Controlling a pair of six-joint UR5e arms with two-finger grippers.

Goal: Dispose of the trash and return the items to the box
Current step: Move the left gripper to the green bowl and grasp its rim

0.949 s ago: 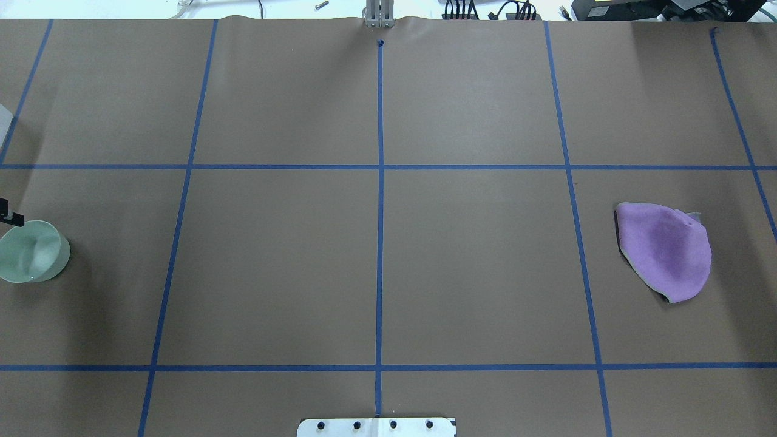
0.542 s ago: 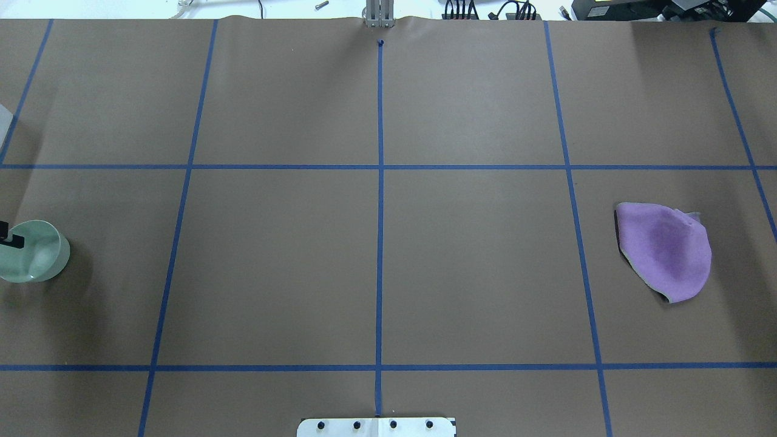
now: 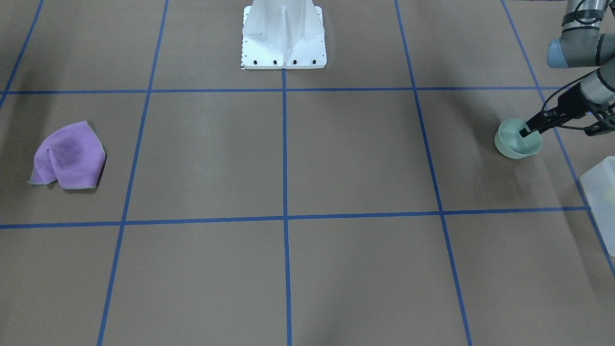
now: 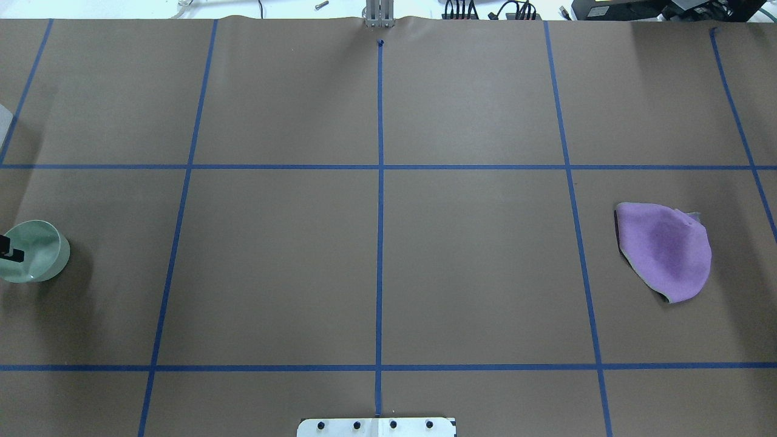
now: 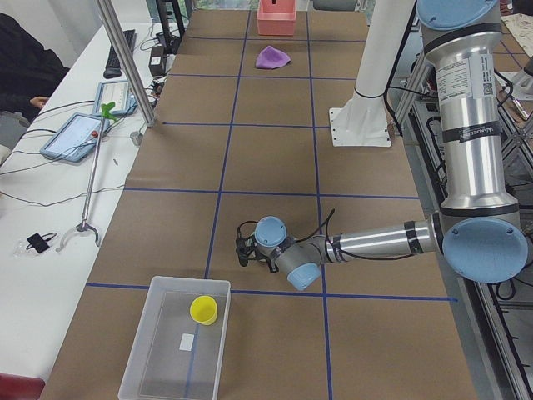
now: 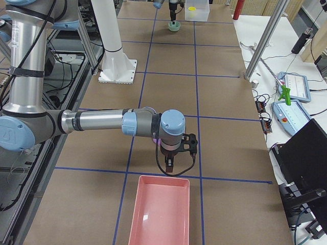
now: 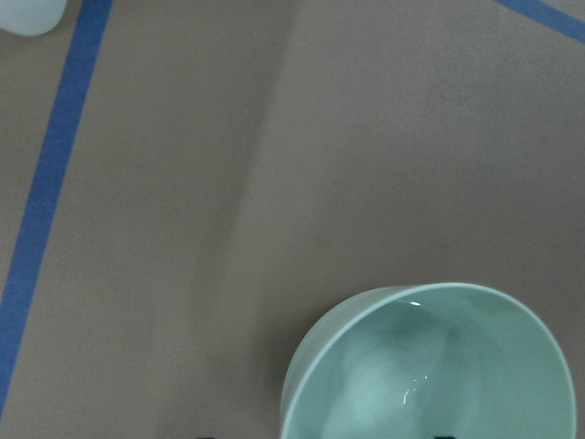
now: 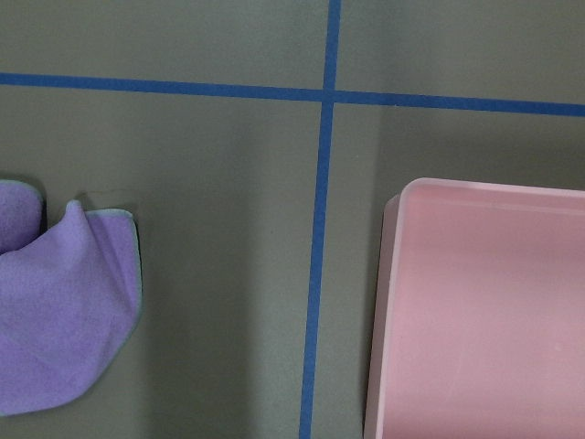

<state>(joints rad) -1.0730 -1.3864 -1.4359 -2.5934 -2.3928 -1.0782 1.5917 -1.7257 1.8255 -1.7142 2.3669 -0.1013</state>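
A brown paper-covered table, marked into squares with blue tape, is shown from several sides.

Close to the table's left end, a pale mint-green bowl is seen standing upright and empty. The left gripper is lowered over the bowl's rim at a slant. One finger is dipped inside the bowl and the other is judged to sit outside the wall. In the left wrist view the two tips are glimpsed apart at the bottom edge, so the jaws are read as spread and not yet clamped. The wall is probably straddled this way because a thin rim is easier to pinch than the wide round body.

At the same end, just beyond the bowl, the translucent white box is placed. The small yellow cup is already inside it, so the bowl is judged to be the last item to be returned.

Near the table's right end a crumpled purple cloth is left lying, with a pink tray at that edge. The right gripper is held above the paper between cloth and tray. It cannot be told whether its jaws are apart or together.
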